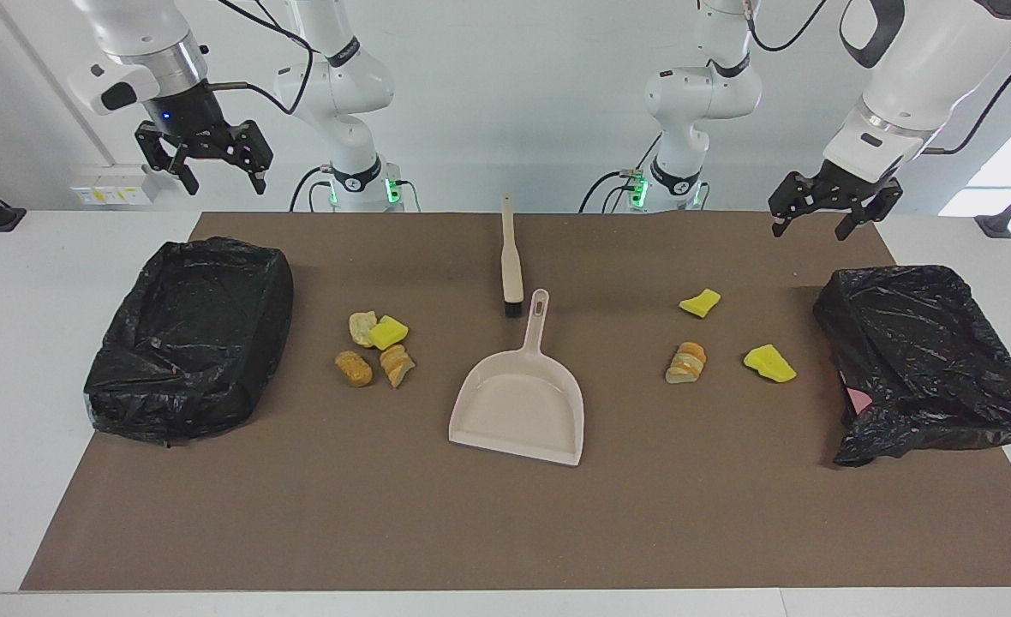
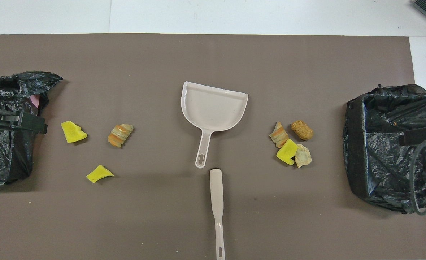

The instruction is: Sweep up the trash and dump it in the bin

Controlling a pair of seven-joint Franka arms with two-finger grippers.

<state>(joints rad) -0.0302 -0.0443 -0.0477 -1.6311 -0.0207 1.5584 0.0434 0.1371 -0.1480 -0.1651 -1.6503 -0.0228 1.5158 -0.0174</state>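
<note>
A beige plastic dustpan (image 1: 518,407) lies flat at the middle of the brown mat (image 1: 505,523), its handle pointing toward the robots' edge, and a beige hand brush with dark bristles (image 1: 511,257) lies just beside that handle's tip, nearer to the robots. The trash sits in two groups on the mat. Toward the right arm's end, a pale crumpled lump (image 1: 361,327), a bright yellow spongy wedge (image 1: 388,332), a tan-orange bread-like roll (image 1: 354,368) and a sliced bread-like piece (image 1: 397,365) cluster close together, between the dustpan and a bin lined with a black plastic bag (image 1: 188,338) at that end. Toward the left arm's end, a small yellow wedge (image 1: 699,302), a tan-orange sliced lump (image 1: 686,362) and a larger yellow wedge (image 1: 769,363) lie apart from one another, near a second black-bagged bin (image 1: 925,360) at that end. The right gripper (image 1: 203,163) hangs in the air over its bin, fingers spread and holding nothing. The left gripper (image 1: 822,214) hangs over the bin at its own end, fingers likewise spread and empty.
</note>
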